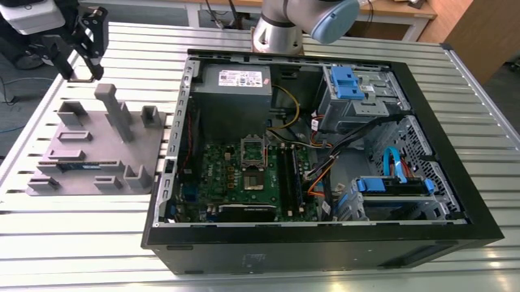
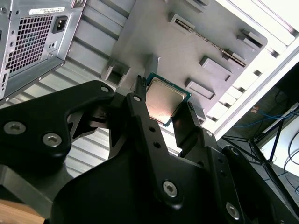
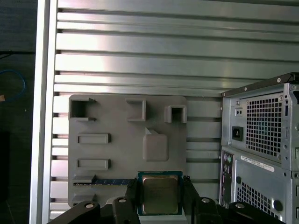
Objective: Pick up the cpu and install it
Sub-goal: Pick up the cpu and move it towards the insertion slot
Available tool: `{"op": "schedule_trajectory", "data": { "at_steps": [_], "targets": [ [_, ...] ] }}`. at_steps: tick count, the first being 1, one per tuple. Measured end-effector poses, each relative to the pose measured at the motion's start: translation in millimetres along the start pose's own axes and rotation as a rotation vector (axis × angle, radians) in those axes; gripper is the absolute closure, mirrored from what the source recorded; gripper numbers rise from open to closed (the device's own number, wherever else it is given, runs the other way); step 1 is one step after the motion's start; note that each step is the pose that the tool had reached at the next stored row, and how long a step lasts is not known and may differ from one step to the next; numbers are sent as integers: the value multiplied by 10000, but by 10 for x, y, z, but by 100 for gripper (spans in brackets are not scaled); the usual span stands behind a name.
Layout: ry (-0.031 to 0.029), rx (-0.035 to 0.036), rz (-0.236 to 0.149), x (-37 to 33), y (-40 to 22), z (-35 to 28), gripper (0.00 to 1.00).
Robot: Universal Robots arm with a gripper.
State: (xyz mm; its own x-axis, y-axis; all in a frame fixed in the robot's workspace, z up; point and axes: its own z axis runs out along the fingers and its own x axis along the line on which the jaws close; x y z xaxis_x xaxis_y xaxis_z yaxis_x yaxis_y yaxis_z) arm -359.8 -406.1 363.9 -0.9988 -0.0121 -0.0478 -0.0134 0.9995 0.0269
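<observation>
The cpu point(image 3: 160, 193) is a small square chip with a silver top and thin green rim. In both wrist views it sits clamped between the two black fingers of my gripper point(image 3: 160, 197), shown closer as cpu point(image 2: 163, 100) and gripper point(image 2: 166, 99). In the exterior view the gripper point(image 1: 81, 72) hangs in the air at the far left, above the back of the grey fixture plate point(image 1: 97, 149) and well left of the open computer case point(image 1: 325, 243). The metal socket frame point(image 1: 253, 155) stands on the green motherboard inside the case.
A narrow green memory stick point(image 1: 77, 165) lies in a slot of the fixture plate point(image 3: 117, 121), which carries several raised grey holders. The case's rear panel point(image 3: 261, 140) stands beside the plate. Cables and blue drive brackets point(image 1: 394, 185) fill the case's right side. The arm's base point(image 1: 281, 30) stands behind the case.
</observation>
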Motion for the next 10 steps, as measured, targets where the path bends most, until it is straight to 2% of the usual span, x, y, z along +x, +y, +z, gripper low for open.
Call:
{"op": "schedule_trajectory", "data": {
  "at_steps": [5,10],
  "targets": [
    [0,-1,-1,-19,-1,1,53],
    [0,0,0,-67,-1,4,53]
  ]
}}
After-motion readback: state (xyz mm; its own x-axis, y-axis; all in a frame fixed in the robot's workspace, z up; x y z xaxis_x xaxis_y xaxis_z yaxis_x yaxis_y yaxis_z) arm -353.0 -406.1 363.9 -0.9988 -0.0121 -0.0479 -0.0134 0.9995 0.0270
